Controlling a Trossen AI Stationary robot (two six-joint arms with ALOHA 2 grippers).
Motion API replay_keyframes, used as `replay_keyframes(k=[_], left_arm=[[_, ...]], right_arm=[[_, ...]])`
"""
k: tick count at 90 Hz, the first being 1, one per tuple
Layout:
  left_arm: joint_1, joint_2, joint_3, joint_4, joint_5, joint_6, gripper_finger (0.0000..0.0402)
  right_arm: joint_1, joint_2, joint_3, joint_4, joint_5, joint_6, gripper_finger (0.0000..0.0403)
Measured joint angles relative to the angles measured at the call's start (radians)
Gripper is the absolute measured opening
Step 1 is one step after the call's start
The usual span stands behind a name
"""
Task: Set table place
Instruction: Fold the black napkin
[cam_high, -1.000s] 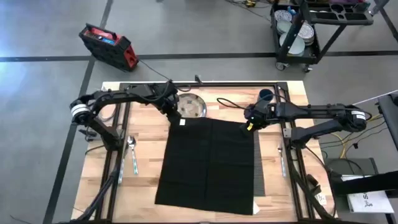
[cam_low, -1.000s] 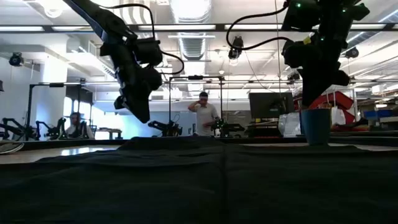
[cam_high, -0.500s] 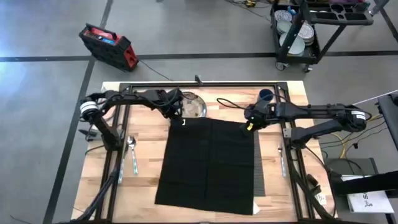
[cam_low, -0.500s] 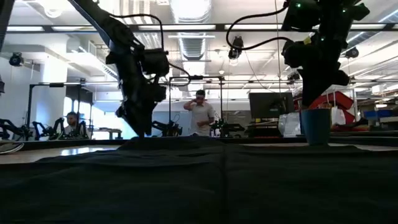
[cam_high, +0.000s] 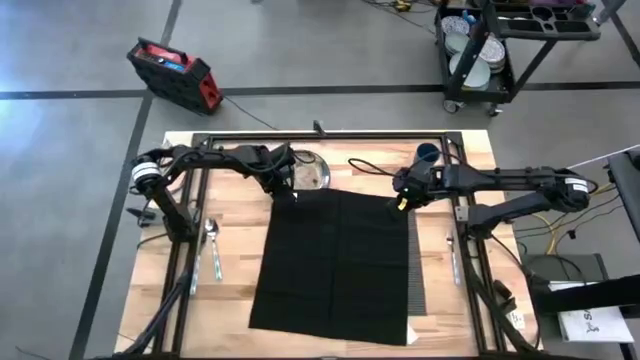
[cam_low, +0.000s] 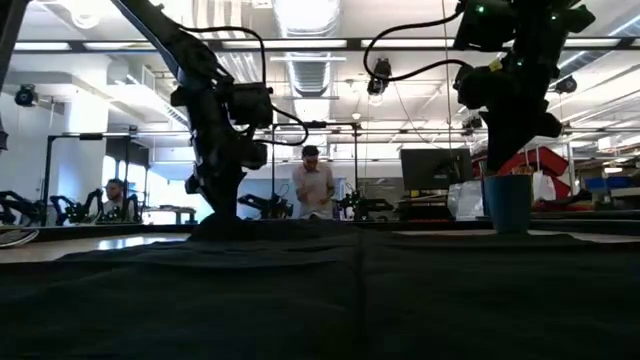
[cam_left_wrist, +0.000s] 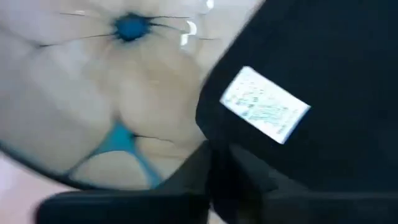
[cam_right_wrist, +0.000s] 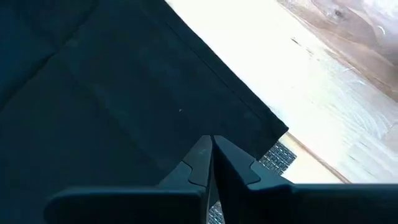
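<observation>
Contact is the change: the left gripper, which hung above the plain black cloth napkin a second ago, has dropped onto its far-left corner beside the patterned round plate, fingers closed together on the hem. The right gripper stays closed and empty above the cloth near the far-right corner. Beneath the napkin, the ribbed grey placemat peeks out, so lifting the cloth clear looks next.

Cloth lying over the placemat mid-table, placemat edge showing along its right, plate sitting behind the cloth's far left corner, cup standing far right, spoon lying left, knife lying right.
</observation>
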Motion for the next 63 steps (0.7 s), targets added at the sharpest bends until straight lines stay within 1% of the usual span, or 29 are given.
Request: replay_keyframes(k=[8,16,38,45,57,63], left_arm=[[-0.006,-0.004,0.004,-0.006,0.004,0.0,0.0004],[-0.01,-0.035,0.007,-0.009,-0.001,-0.003,0.0001],[-0.012,-0.185,0.01,-0.011,-0.072,-0.027,0.0],[-0.012,-0.23,0.01,-0.007,-0.081,-0.027,0.0],[-0.01,-0.273,0.01,0.046,-0.092,-0.027,0.0],[-0.008,-0.278,0.017,0.08,-0.094,-0.029,0.0]], right_arm=[[0.0,0.0,-0.001,-0.003,0.0,0.0,0.0],[0.0,0.0,-0.001,-0.004,0.0,-0.002,0.0],[0.0,0.0,-0.001,-0.012,-0.001,-0.013,0.0],[-0.006,0.0,-0.001,-0.012,-0.003,-0.03,0.0],[-0.032,0.0,-0.001,-0.006,-0.006,-0.04,0.0],[-0.045,0.0,-0.001,0.008,-0.024,-0.057,0.0]])
